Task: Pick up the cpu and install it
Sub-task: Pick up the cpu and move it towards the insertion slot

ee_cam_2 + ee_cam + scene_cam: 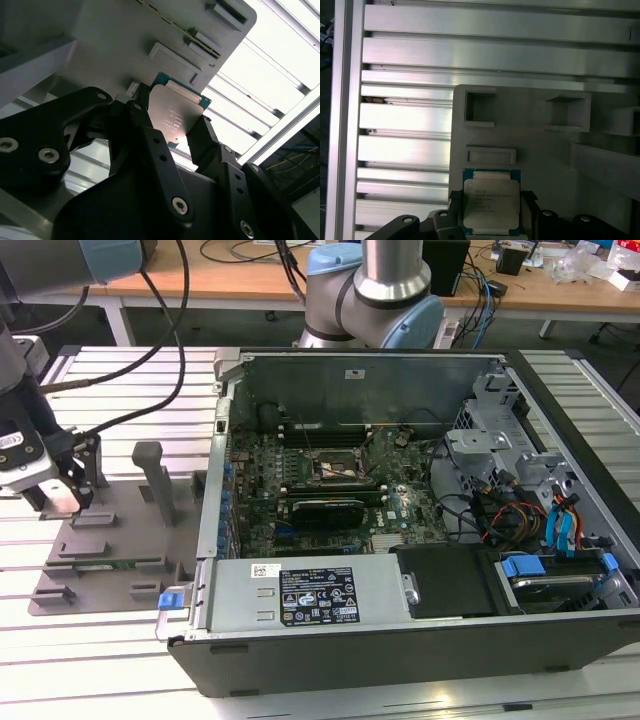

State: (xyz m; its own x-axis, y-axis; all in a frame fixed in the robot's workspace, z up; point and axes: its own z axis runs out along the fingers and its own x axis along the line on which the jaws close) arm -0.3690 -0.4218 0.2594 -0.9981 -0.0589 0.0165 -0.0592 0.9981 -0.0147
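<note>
Silvery cpu (491,204), its print unreadable, is gripped by the tool (172,117) over grey tray (545,160).

The cpu (491,207) is a small, flat, square chip, silver on top with a green rim. The gripper (492,196) holds it level over the grey tray (545,165).
</note>
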